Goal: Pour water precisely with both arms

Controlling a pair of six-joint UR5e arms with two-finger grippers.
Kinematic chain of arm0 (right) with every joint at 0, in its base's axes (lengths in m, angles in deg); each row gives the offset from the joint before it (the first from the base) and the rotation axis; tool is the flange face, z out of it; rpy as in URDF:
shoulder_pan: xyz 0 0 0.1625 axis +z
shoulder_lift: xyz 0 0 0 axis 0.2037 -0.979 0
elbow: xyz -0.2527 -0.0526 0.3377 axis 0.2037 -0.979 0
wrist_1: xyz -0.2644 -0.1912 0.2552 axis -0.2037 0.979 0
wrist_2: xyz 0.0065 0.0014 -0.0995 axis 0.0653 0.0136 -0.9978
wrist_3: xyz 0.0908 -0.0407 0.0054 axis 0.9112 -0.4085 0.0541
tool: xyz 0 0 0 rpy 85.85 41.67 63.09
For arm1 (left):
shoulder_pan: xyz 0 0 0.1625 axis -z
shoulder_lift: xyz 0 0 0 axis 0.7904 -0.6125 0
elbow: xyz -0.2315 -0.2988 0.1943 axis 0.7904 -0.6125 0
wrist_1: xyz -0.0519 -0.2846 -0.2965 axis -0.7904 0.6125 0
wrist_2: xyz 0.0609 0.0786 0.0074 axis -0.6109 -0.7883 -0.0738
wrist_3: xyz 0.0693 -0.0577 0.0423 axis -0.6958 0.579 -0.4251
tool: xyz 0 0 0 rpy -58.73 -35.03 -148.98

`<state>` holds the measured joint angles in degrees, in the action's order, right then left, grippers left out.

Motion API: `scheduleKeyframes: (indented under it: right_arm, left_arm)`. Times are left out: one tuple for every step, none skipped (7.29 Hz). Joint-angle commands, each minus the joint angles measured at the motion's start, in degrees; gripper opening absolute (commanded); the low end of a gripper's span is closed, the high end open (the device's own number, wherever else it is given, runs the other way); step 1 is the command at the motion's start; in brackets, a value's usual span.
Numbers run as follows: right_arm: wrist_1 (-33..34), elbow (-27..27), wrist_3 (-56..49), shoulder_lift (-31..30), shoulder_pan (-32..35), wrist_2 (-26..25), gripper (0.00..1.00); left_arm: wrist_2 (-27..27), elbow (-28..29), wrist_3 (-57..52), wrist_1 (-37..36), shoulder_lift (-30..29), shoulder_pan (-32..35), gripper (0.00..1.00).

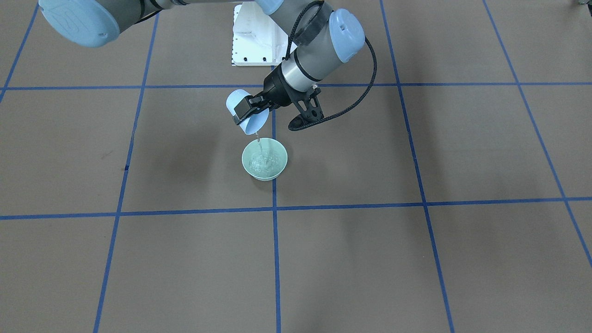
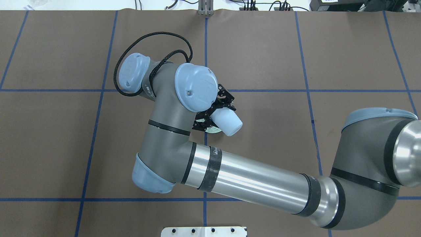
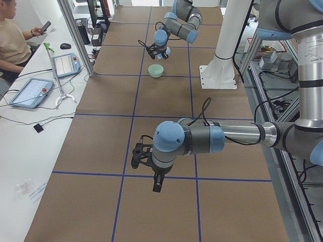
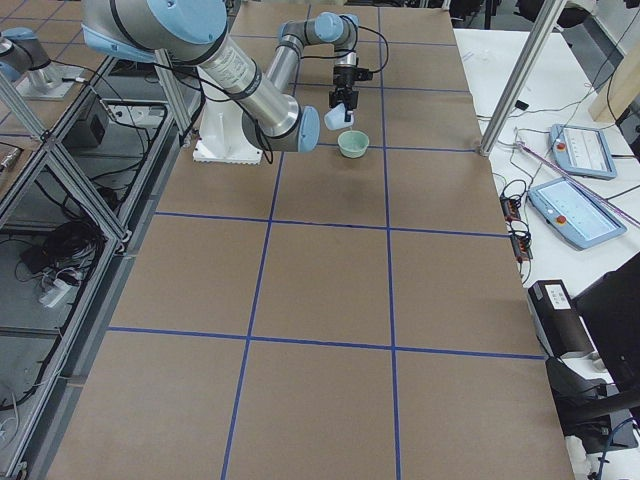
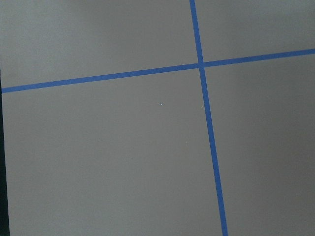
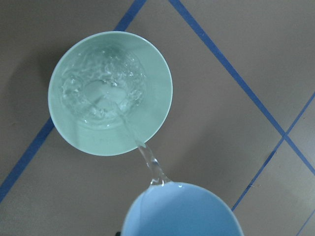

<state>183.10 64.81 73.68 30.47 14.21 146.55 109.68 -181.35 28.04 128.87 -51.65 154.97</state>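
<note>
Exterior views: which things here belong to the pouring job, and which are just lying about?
In the job: right gripper, fingers shut on the light-blue cup; water streaming into the green bowl; left gripper, far from the bowl.
Lying about: control tablet and mouse on the white side bench.

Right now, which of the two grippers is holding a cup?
The right gripper: it grips the tilted light-blue cup, pouring water into the green bowl. The left gripper hangs apart with no cup.
</note>
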Motion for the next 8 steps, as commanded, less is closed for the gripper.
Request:
scheduleKeyframes:
  right_arm:
    - [0.01,-0.01,-0.34,-0.1,0.31,-0.11,0.0]
    - [-0.69,0.43,-0.26,-0.19,0.57,-0.02,0.0]
    - [-2.35,1.74,-0.26,-0.8,1.36,0.24,0.0]
    - [-3.41,5.84,0.09,-3.59,2.06,0.41,0.0]
    - [-5.42,12.93,0.53,-8.23,3.64,0.5,0.0]
    - [-7.88,21.61,0.71,-14.8,5.48,0.59,0.0]
    - [-11.21,26.83,0.71,-19.74,7.33,0.68,0.0]
    - [-15.07,29.58,0.88,-23.53,8.82,0.68,0.0]
  left_arm:
    - [0.0,-0.08,0.09,-0.07,-0.24,0.0,1.0]
    - [0.0,-0.17,0.09,-0.16,-0.33,0.0,1.0]
    - [0.09,-0.43,0.09,-0.24,-0.33,0.0,1.0]
    - [1.31,-0.43,0.26,-0.16,-0.42,0.0,1.0]
    - [1.58,-0.52,0.44,-0.07,-0.59,0.0,1.0]
    - [1.58,-0.69,0.44,0.02,-0.6,0.0,1.0]
    - [1.58,-0.69,0.44,0.11,-0.68,-0.08,1.0]
    - [1.58,-0.69,0.44,0.19,-0.68,-0.09,1.0]
